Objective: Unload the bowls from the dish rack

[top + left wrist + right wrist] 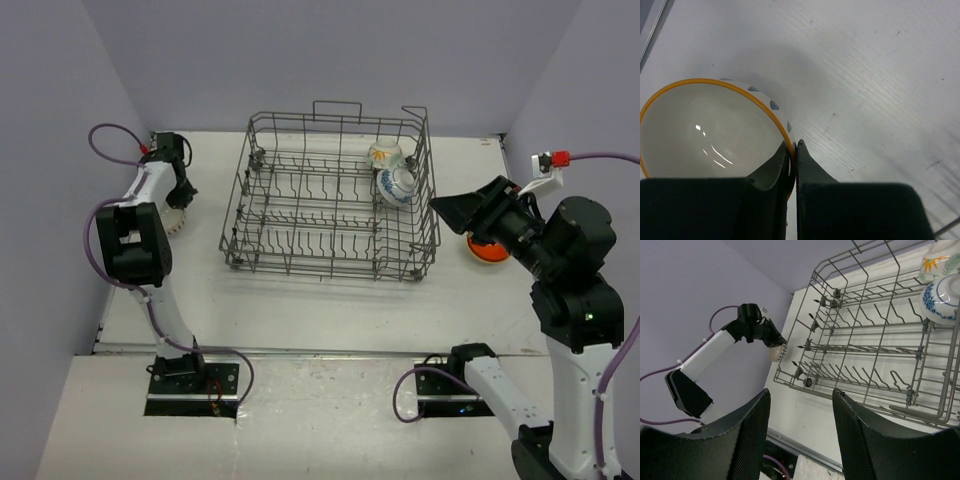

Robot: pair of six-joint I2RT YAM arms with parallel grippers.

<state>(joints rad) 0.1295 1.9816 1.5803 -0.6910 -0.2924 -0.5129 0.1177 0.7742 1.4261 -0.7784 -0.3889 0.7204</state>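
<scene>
The grey wire dish rack (330, 215) stands mid-table. Two bowls lean in its far right corner: one white with a yellowish pattern (385, 153), one white with blue (396, 186). At the far left my left gripper (180, 203) is shut on the rim of a white bowl (705, 130) with an orange-yellow rim and blue spots, low over the table. My right gripper (455, 208) hangs open and empty just right of the rack, facing it. An orange bowl (488, 250) sits on the table beneath the right arm. The right wrist view shows the rack (865, 340) and both bowls in it.
Lilac walls close in the table on the left, back and right. A metal rail (300, 352) runs along the table's near edge, in front of both arm bases. The rack's handle loop (338, 106) rises at its far side.
</scene>
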